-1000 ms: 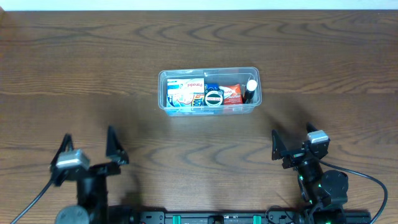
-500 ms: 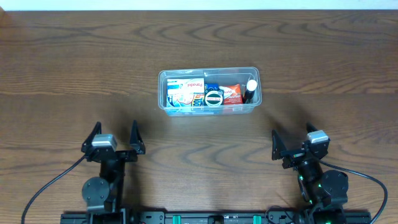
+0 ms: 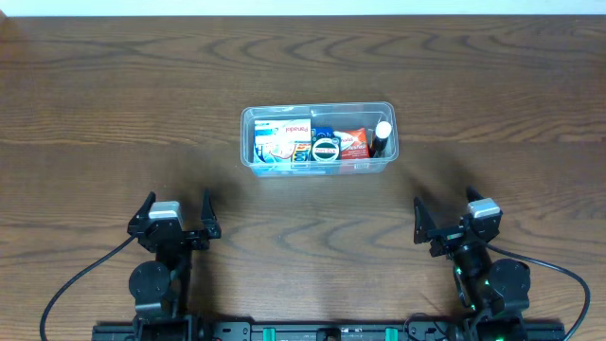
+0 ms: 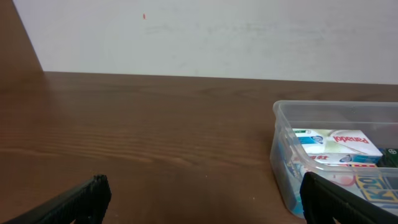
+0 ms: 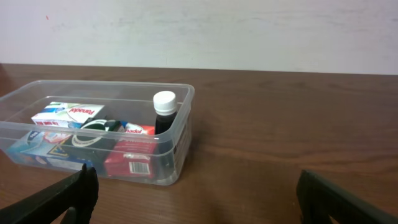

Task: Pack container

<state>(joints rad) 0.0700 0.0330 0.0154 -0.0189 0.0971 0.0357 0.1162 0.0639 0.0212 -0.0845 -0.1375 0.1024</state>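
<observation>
**Brown Table, White Wall**

The wooden table [image 3: 114,95] is dark brown with wavy lines in it. At its far edge stands a plain white wall [image 4: 217,31]. A tiny red dot [image 4: 144,17] sits high on the wall, toward the left.

Open table [image 3: 114,95] lies all around the container [image 3: 317,172], which sits alone in the upper middle of the overhead frame. From its near wall down to my left fingers [image 3: 207,205] at lower left and my right fingers [image 3: 418,218] at lower right, both spread wide and well apart from it, the wood runs bare. Inside, boxes [image 3: 284,142] crowd most of the floor and an upright bottle [image 3: 382,133] blocks the right end. Only a strip along the upper wall looks free.
</observation>
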